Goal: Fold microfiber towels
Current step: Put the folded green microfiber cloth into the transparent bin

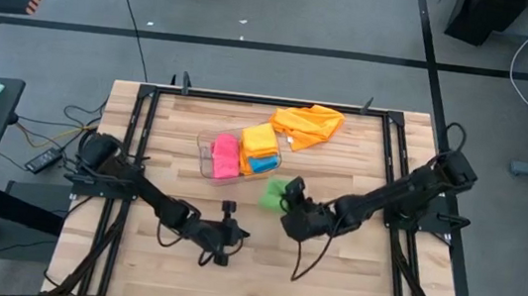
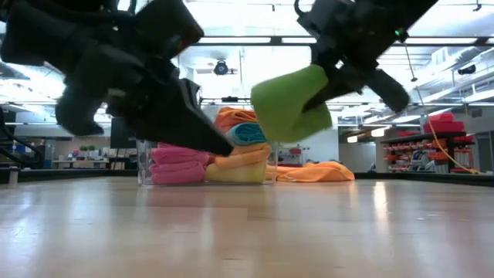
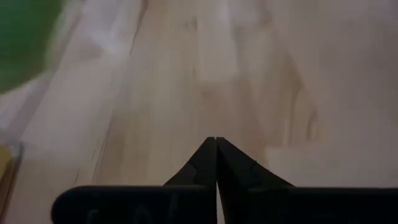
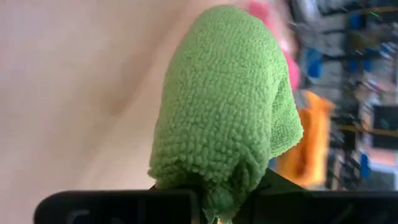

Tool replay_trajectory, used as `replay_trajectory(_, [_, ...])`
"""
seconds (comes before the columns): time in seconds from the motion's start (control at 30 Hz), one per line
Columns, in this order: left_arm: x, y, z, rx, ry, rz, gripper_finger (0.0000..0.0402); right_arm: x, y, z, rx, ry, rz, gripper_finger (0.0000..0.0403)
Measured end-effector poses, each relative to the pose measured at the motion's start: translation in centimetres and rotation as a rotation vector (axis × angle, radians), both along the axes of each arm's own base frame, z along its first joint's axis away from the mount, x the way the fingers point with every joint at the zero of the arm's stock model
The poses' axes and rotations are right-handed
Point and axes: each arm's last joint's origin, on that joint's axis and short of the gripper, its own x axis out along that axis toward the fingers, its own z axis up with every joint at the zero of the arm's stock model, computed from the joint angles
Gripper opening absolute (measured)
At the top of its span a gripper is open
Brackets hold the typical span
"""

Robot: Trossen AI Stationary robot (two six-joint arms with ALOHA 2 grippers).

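Both arms reach inward — left gripper [image 3: 216, 142] with fingertips pressed together, right gripper [image 4: 227, 198] pinched tight, raised off the surface.

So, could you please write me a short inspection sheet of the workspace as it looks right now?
Surface: wooden table, bare in front.
Job's things: green towel held off the table; pink, yellow, blue and orange towels stacked in the clear bin; loose orange towel behind the bin.
Clutter: nothing seen on the table.
Grippers: right gripper shut on the green towel; left gripper shut, empty, above the table.
Cables: black cable trailing from the right arm; more cables off the table's left edge.
Surroundings: side stand at left, grey floor, shelving beyond.
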Motion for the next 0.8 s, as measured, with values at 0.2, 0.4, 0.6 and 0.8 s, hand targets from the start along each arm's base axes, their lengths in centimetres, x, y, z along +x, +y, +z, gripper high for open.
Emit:
replay_trajectory(0.2, [-1.9, 1.3, 1.1, -0.029, -0.04, 0.008, 0.0027, 0.8, -2.3, 1.6, 0.005, -0.1, -0.078, 0.0043])
replay_trajectory(0.4, [-4.4, 2.9, 0.9, -0.059, -0.071, 0.026, 0.0016, 2.6, -3.5, 2.9, 0.025, -0.215, 0.031, 0.0042])
replay_trajectory(0.6, [-5.9, 4.6, 0.0, -0.089, -0.124, 0.061, 0.001, 4.2, -5.6, 4.5, 0.025, -0.344, 0.158, 0.0042])
replay_trajectory(0.8, [-7.2, 5.9, 0.4, -0.123, -0.185, 0.081, 0.0029, 4.9, -7.7, 5.4, -0.015, -0.421, 0.158, 0.0042])
